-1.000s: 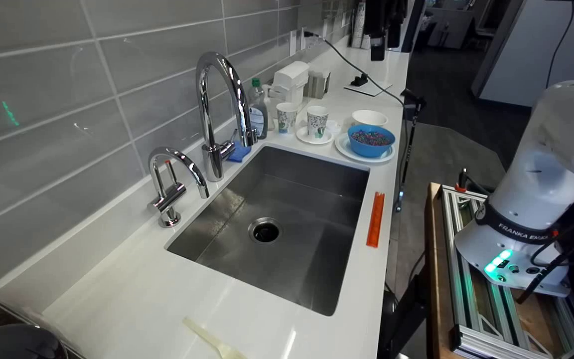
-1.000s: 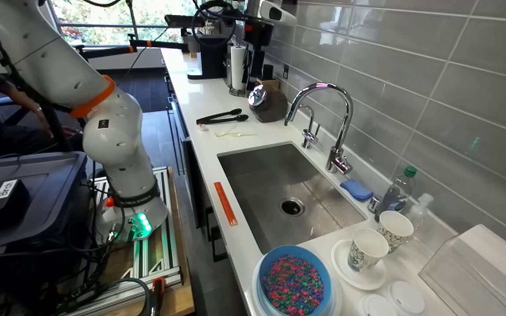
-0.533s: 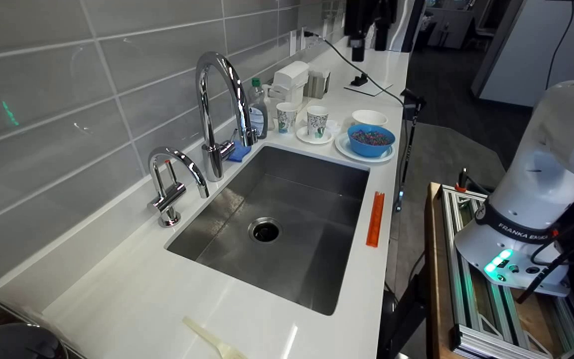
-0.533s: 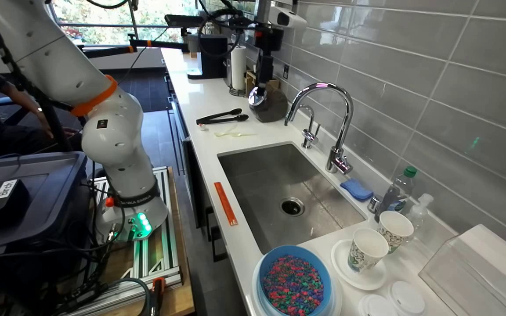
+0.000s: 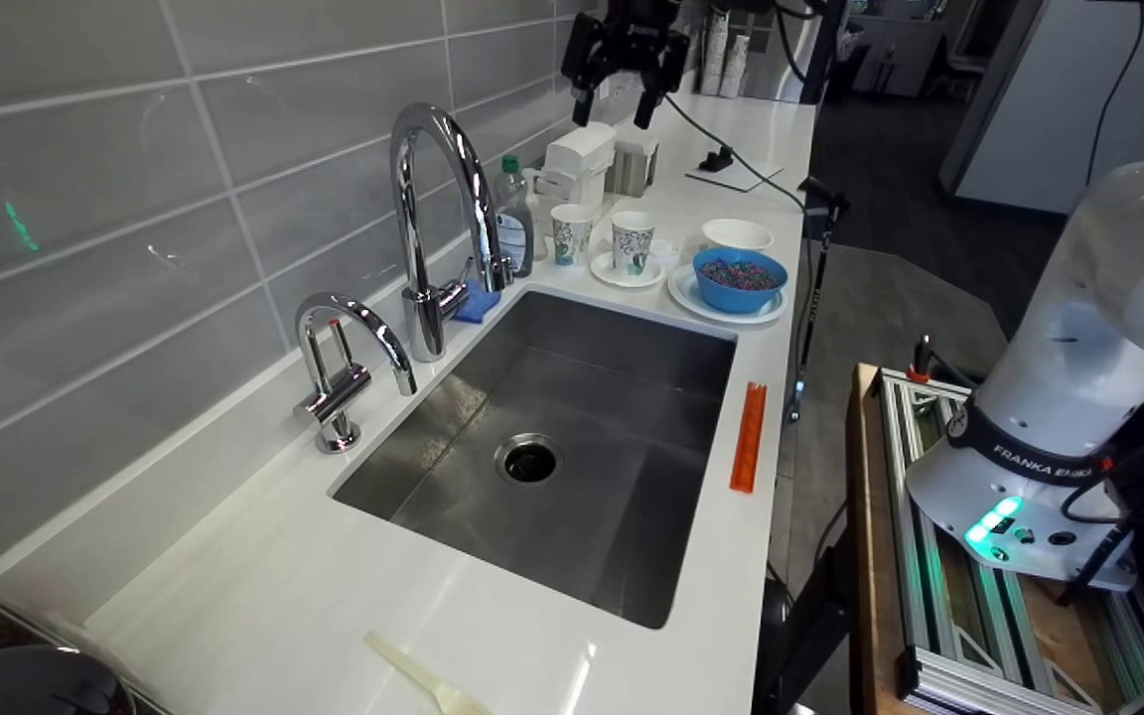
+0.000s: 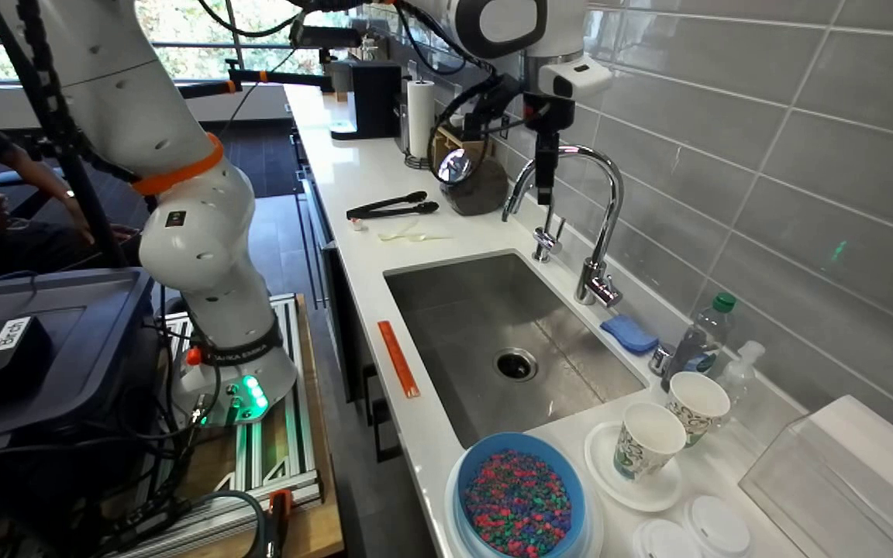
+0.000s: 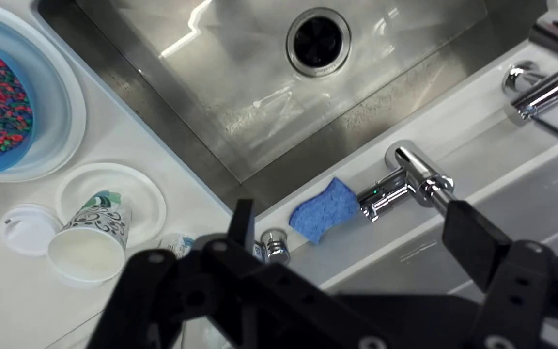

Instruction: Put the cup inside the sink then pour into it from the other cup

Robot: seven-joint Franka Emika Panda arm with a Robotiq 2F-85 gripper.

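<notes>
Two pale paper cups with a dark leafy pattern stand upright on the counter past the sink's end. One cup (image 5: 633, 243) (image 6: 649, 442) is on a small white plate (image 5: 604, 270); it also shows in the wrist view (image 7: 87, 252). The other cup (image 5: 571, 235) (image 6: 697, 404) stands beside the soap bottle; in the wrist view a finger mostly hides it. The steel sink (image 5: 592, 397) (image 6: 485, 325) (image 7: 240, 106) has a round drain. My gripper (image 5: 614, 114) (image 6: 544, 194) (image 7: 350, 218) is open and empty, high above the counter near the faucet and wall, apart from both cups.
A tall faucet (image 5: 453, 149) and a small tap (image 5: 339, 397) rise by the wall. A blue sponge (image 7: 325, 209), a soap bottle (image 6: 702, 333) and a blue bowl of colored bits (image 6: 520, 496) stand around the sink. An orange strip (image 5: 749, 437) lies on its front edge.
My gripper has moved toward the wall and turned, so both fingers show in an exterior view. The arm has come nearer the faucet. The cups have not moved.
</notes>
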